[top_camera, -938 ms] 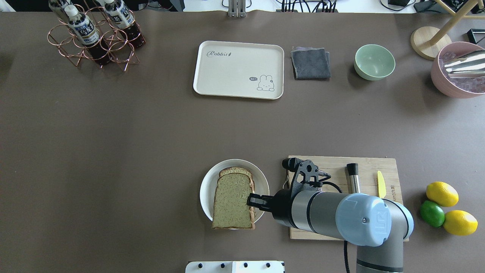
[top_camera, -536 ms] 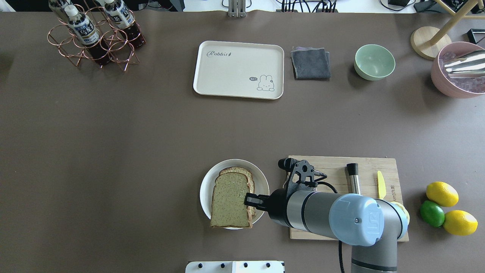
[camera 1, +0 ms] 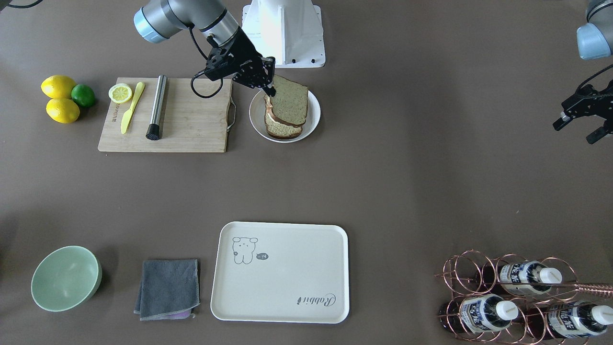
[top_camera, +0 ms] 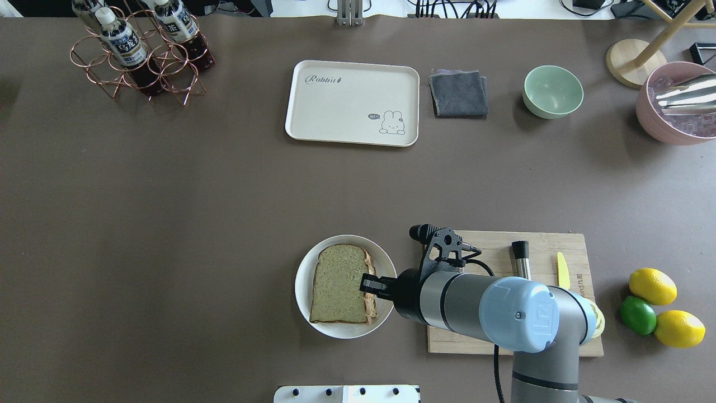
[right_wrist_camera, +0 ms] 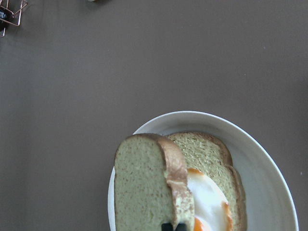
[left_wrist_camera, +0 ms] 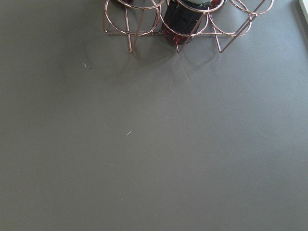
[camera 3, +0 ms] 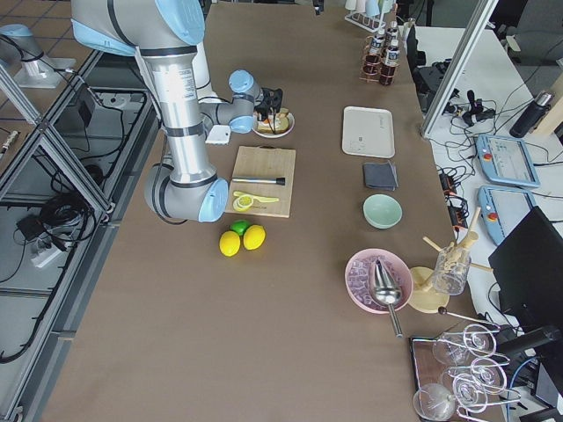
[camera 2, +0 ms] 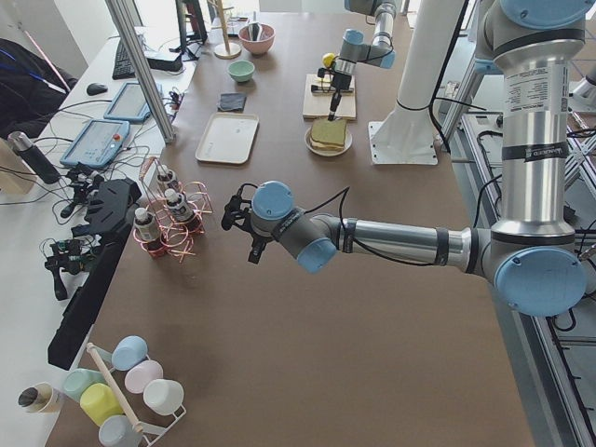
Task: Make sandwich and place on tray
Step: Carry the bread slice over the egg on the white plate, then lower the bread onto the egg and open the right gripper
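Grey right arm [top_camera: 447, 305] angles down, fingers [top_camera: 373, 280] pinching top bread slice [top_camera: 335, 285].

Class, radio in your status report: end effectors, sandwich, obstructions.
Right end effector shut on top slice, tilted over egg. Left end effector open, near bottle rack. No obstacle seen toward tray.

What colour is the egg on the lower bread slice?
White, with orange at its edges. The egg shows best in the right wrist view.

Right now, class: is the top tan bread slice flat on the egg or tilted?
Tilted: the right gripper holds the tan speckled bread slice by one edge, above the exposed white fried egg.
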Controlling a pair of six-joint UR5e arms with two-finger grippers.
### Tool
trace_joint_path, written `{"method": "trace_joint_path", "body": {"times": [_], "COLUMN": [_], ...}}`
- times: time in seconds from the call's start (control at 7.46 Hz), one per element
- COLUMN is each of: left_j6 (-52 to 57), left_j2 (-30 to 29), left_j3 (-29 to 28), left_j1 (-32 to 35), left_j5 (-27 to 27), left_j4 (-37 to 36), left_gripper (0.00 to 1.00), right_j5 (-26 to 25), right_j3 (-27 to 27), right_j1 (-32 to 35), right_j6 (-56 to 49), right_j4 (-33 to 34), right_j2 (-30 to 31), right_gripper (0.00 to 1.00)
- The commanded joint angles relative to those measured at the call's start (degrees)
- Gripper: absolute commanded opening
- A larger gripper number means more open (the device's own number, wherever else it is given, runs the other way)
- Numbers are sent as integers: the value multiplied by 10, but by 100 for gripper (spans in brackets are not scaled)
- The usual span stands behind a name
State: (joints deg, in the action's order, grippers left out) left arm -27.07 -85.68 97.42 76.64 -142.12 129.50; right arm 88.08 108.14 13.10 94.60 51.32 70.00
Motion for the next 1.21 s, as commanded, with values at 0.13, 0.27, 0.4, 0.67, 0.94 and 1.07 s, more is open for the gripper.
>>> {"method": "trace_joint_path", "body": {"times": [0.13,0.27,0.4,0.67,0.94,1.07], "left_j6": [0,0,0,0,0,1], "left_j2": [0,-1,-1,-1,-1,-1], "left_j3": [-3,-3,-2,0,0,-1], "left_j1": [0,0,0,0,0,0], "left_j5": [0,0,0,0,0,0], "left_j4": [0,0,0,0,0,0], "left_gripper": [98,98,98,98,98,98], "right_j5": [1,1,0,0,-5,-6], "right_j3": [-10,-10,-11,-15,-20,-21], "right_j1": [2,0,-3,-4,-8,-9], "right_j6": [-2,-1,-1,-3,-8,-9], "right_j4": [-1,-1,-1,-1,-1,-1], "right_j2": [-1,-1,2,4,10,10], "right_gripper": [0,0,0,0,0,0]}}
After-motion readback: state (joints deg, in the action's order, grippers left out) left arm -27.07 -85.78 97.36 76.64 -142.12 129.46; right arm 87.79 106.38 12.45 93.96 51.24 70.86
